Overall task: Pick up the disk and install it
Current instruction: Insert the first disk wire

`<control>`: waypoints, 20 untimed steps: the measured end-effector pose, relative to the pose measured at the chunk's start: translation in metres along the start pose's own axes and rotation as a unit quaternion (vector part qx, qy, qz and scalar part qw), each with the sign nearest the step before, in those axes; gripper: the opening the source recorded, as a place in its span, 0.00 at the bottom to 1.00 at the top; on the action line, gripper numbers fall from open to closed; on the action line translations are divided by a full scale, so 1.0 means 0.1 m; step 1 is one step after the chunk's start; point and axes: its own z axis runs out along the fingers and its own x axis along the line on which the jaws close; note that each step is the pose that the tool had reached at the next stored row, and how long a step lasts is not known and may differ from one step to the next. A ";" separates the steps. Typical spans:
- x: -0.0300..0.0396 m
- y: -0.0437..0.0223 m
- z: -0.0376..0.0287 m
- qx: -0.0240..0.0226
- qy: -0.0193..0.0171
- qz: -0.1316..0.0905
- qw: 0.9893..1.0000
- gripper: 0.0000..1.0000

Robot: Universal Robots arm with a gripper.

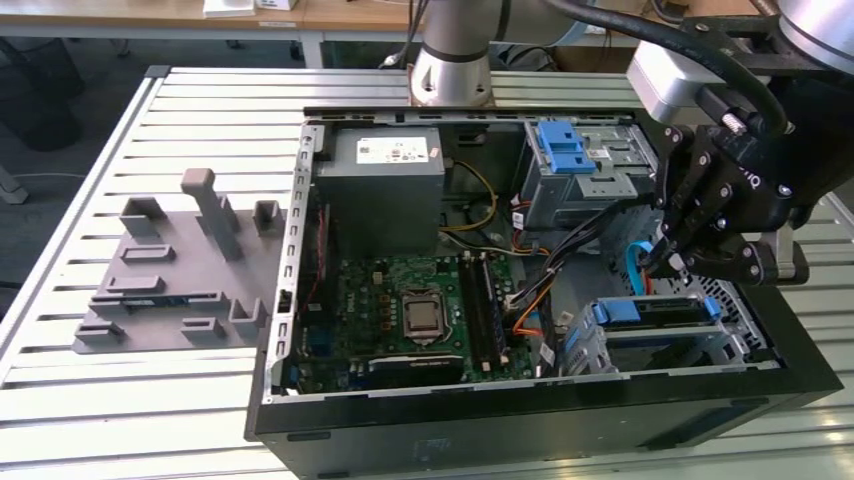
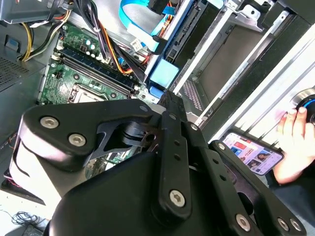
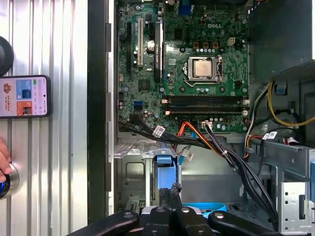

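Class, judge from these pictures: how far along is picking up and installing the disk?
The silver-grey hard drive with blue rails already appears to sit in the metal drive cage of the open black computer case, so pickup looks done. The black hand hangs just above it. Whether it is fully seated cannot be told.

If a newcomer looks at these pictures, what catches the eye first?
First, the open computer case on the slatted table, with its green circuit board. The black gripper hangs over the case near the exterior view's right, above a blue-framed drive bay. Beside the case, a hand rests near a phone.
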 end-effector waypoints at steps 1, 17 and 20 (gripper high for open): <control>0.000 0.000 0.000 0.000 0.000 0.000 1.000 0.11; -0.168 -0.410 0.049 0.000 0.000 0.000 1.000 0.11; -0.236 -0.444 0.064 0.002 0.000 0.000 1.000 0.11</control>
